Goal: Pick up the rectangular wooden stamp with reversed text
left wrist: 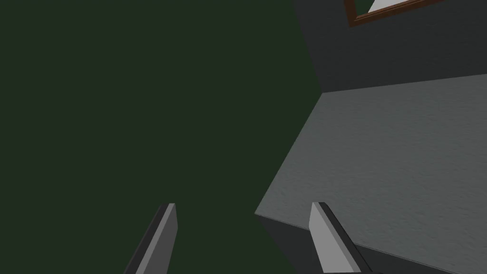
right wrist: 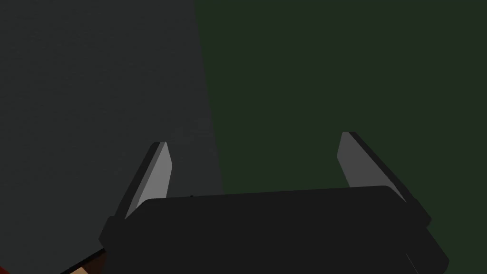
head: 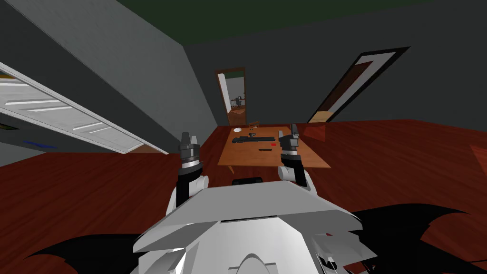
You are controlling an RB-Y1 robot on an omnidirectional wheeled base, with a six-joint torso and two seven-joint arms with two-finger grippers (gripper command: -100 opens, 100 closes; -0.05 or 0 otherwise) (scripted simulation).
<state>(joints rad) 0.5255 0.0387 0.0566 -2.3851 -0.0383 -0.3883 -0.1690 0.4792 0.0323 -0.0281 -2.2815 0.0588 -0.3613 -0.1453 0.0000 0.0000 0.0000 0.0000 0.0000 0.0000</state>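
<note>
2 empty hands, desk ahead
The left hand and right hand point upward, fingers spread, likely held clear for travel; beyond, the brown wooden desk carries a small brown block at its far edge, probably the stamp.

Brown table is set on dark red floor. Long dark object is laid across table's middle. Beyond it: white item, small brown block. Nearer than it: red bit, black bar.
</note>
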